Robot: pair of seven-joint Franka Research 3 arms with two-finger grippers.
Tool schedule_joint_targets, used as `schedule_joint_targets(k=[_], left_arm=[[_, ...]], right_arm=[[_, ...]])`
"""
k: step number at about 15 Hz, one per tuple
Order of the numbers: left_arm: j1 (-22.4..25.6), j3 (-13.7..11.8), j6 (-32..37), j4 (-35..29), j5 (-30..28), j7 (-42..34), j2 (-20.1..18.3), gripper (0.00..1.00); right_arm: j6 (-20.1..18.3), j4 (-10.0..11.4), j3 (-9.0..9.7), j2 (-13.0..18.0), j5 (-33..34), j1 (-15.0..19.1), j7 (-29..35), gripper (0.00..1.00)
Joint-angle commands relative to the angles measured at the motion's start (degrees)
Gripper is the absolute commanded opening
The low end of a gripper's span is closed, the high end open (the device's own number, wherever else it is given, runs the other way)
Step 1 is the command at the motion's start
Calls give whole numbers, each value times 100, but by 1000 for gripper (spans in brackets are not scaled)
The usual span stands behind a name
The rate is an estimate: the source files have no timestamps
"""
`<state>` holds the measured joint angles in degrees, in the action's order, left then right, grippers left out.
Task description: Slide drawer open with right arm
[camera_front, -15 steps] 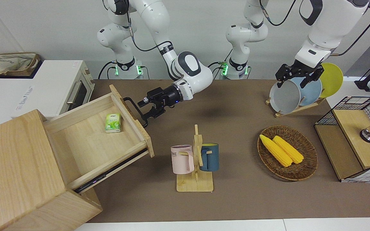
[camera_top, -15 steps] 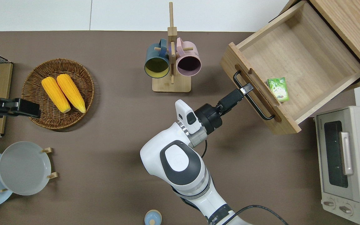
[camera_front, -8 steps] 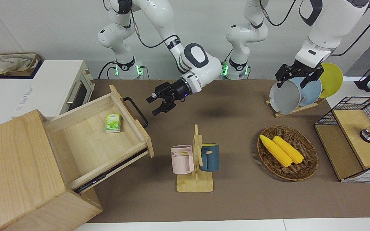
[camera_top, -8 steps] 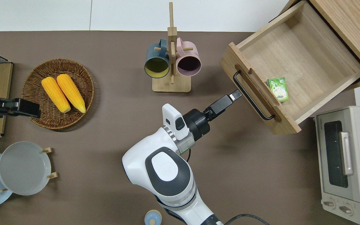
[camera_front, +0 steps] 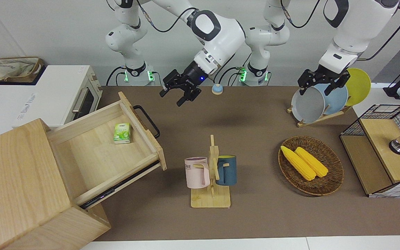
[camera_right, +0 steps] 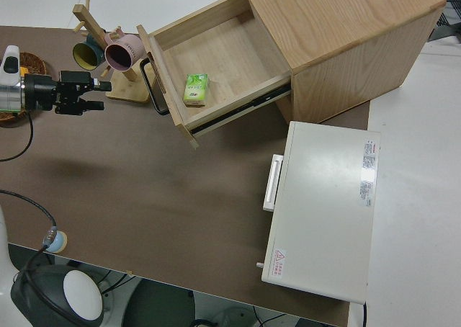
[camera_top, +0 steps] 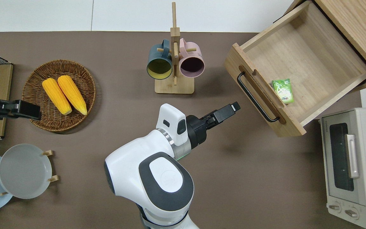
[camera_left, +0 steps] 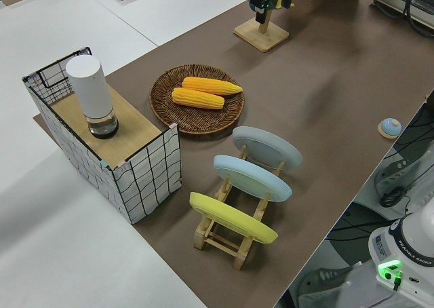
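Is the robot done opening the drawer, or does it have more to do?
It looks done. The drawer is pulled well out of the wooden cabinet, and you can see a small green packet lying inside. Nothing is in hand: the right hand is open and up in the air over bare table, clear of the black handle. The left arm is parked. Nothing seems left to do.

A robotics lab: two bench-mounted arms, staged toaster oven (camera_front: 64, 93) and mug rack (camera_front: 211, 180).
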<state>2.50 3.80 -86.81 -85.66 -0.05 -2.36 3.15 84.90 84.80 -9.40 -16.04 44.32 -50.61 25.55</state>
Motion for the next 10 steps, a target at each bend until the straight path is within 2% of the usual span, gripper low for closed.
schedule_joint_targets(k=[1,2,4,6,8,9,10], left_arm=[[-39,-2,103,58,102,60,-25,993],[-39,-2,103,58,102,60,-25,993],[-39,-2,103,58,102,60,-16,993],[-39,-2,103,58,102,60,-25,993],[-39,-2,103,58,102,60,-25,993],[-39,-2,103,58,102,60,-25,993],[-39,-2,103,49,102,60,-25,993]], right_arm=[[-18,1,53,627,-1134,542,-286,981],[-18,1,44,750,-1389,691,-374,981],[-9,1,9,1093,-2135,1226,-742,981],[-18,19,-18,1366,-2777,1832,-1514,981],[-26,36,-53,1498,-3436,2473,-2357,983],[-26,36,-192,1516,-3909,2651,-2527,983],[-26,54,-411,1516,-4210,2696,-2537,983]])
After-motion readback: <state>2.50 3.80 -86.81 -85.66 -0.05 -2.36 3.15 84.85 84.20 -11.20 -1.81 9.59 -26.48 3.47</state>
